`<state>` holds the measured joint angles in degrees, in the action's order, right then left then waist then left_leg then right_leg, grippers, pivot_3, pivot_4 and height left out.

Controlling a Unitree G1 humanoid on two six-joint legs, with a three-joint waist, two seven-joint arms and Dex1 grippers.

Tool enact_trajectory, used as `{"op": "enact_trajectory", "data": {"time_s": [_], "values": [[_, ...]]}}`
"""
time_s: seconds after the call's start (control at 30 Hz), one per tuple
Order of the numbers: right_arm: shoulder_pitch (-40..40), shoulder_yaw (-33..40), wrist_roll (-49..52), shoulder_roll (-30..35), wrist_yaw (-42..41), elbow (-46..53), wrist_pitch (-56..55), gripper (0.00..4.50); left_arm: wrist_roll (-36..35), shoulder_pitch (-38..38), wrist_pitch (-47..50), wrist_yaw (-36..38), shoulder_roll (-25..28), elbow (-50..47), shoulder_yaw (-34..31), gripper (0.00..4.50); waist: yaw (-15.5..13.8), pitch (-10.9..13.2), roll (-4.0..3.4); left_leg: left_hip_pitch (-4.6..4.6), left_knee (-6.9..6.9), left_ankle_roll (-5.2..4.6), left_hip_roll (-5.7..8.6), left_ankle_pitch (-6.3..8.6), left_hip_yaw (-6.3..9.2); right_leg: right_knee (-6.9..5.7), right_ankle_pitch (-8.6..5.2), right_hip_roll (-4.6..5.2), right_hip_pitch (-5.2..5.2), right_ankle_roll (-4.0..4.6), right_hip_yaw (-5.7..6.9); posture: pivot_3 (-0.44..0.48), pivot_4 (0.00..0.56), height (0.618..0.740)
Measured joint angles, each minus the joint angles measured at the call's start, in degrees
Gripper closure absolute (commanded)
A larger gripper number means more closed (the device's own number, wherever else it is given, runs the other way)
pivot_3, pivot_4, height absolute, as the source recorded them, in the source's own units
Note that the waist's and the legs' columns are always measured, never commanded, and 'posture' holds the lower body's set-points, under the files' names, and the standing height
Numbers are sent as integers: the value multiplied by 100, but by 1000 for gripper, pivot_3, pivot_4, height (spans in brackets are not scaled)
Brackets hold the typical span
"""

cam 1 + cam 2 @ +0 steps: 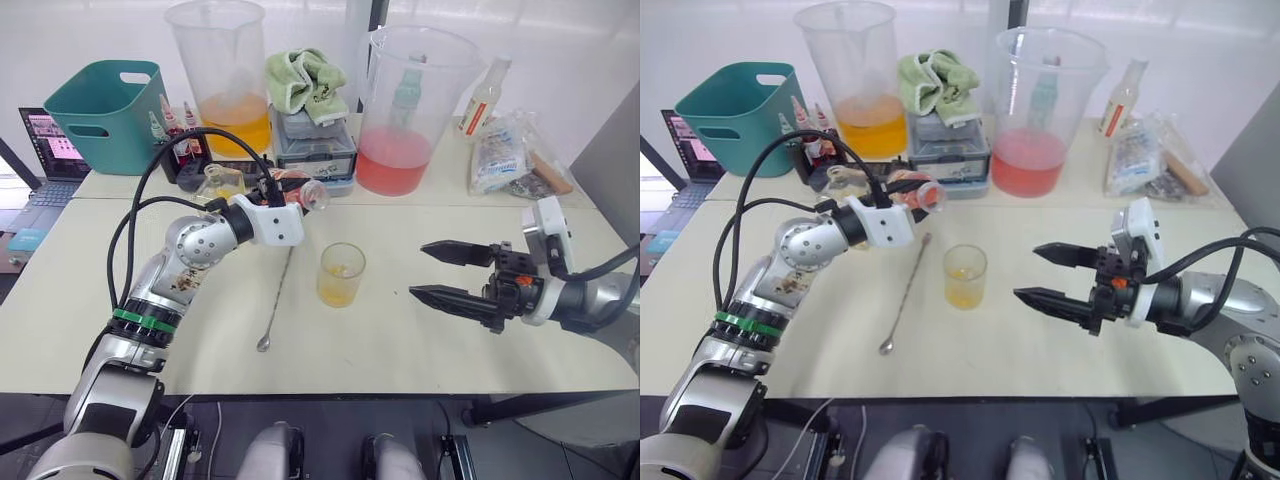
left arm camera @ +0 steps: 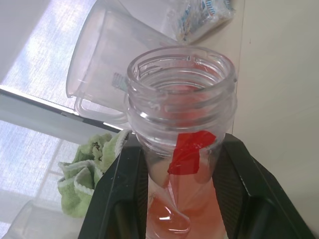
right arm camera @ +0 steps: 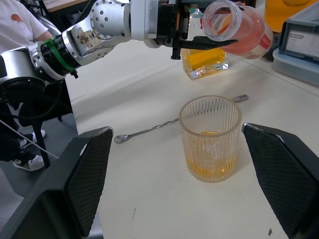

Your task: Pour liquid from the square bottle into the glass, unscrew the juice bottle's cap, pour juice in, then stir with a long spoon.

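The juice bottle (image 3: 238, 31) is gripped by the left gripper (image 2: 182, 164), its 2 black fingers pressed against the bottle's sides just below the neck, and it is held tilted almost level above the table, its uncapped mouth pointing toward the robot's right. The cap is already off, so the step in hand is judged to be the pouring of the juice (image 2: 174, 219), which is pooled pink-red in the lower part of the bottle and has not reached the lip. The glass (image 1: 341, 274) stands upright on the table (image 1: 420, 340), between the 2 arms, with a shallow layer of yellow liquid (image 3: 210, 167) at its bottom and no pink in it; from this the first pour is taken to be done. The mouth of the bottle appears to lie short of the glass, on its far left side and higher up, rather than over the rim. The right gripper (image 1: 448, 272) hovers empty near the glass on its right, its 2 fingers spread wide apart. The square bottle (image 3: 204, 62) stands behind the left wrist, and the long spoon (image 1: 276, 300) lies flat on the table just left of the glass. For the next move, the bottle's mouth would have to be carried over the rim and tipped further, slowly, so that the stream lands inside.
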<state>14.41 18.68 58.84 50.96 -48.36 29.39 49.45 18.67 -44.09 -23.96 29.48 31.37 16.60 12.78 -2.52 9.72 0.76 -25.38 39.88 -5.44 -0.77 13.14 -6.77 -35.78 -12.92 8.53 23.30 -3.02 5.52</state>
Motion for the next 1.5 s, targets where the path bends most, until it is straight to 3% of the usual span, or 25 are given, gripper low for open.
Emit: {"op": "enact_trajectory", "data": {"time_s": [0.47, 0.93, 1.5], "values": [[-199, -8, 217, -158, 513, 181, 3, 95, 613, 282, -615, -223, -2, 174, 247, 3091, 14, 0, 0, 0, 0, -1, -1, 0, 0, -2, 1, 0, 2, 0, 1, 0, 150, 739], [-241, -8, 219, -158, 727, 214, 2, 95, 1706, 217, -1123, -1092, 114, 174, 399, 3091, 11, 0, 0, -1, 0, -2, -1, 1, -1, -3, 1, 0, 1, -1, 1, 0, 150, 739], [-188, -27, 203, -157, 748, 214, 2, 95, 2293, 71, -1372, -1531, 209, 196, 512, 3091, 12, 0, 0, 0, 0, -2, 0, 1, -1, -5, 1, 0, 1, -1, 1, 0, 150, 739]]}}
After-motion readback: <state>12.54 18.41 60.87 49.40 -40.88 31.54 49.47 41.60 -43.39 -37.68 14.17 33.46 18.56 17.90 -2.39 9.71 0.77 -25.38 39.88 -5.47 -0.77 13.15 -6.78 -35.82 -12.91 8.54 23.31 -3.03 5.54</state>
